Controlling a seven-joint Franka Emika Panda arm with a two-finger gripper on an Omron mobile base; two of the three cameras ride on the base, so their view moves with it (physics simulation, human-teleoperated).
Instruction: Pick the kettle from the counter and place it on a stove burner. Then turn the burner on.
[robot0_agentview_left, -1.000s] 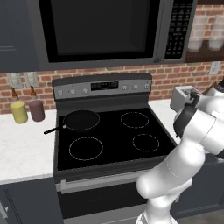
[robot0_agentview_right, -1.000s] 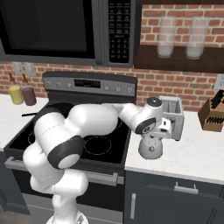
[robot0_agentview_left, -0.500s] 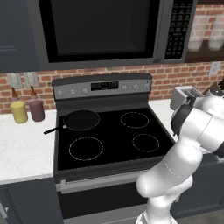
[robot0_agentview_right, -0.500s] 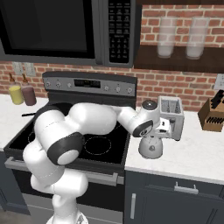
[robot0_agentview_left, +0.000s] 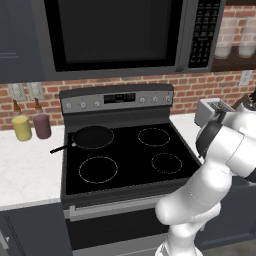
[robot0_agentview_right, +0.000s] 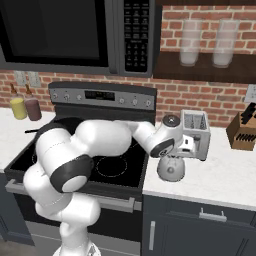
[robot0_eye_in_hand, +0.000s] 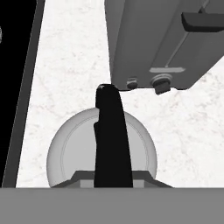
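Silvery-white kettle: the small squat domed kettle (robot0_agentview_right: 171, 168) with its dark arched handle (robot0_eye_in_hand: 112, 135) sits on the white marbled stone bench (robot0_agentview_right: 220, 172), just right of the black glass cooktop (robot0_agentview_left: 125, 157) and just in front of the boxy steel toaster (robot0_agentview_right: 194, 134).
Jaws: the gripper (robot0_agentview_right: 176, 154) is clenched on the kettle's handle.
Done: grasp made, by my reading.
Left: lift, carry to a small white-ringed stove burner (robot0_agentview_left: 166, 163), set down, switch it on.

Black pan (robot0_agentview_left: 93, 137) on cooktop (robot0_agentview_left: 127, 160)
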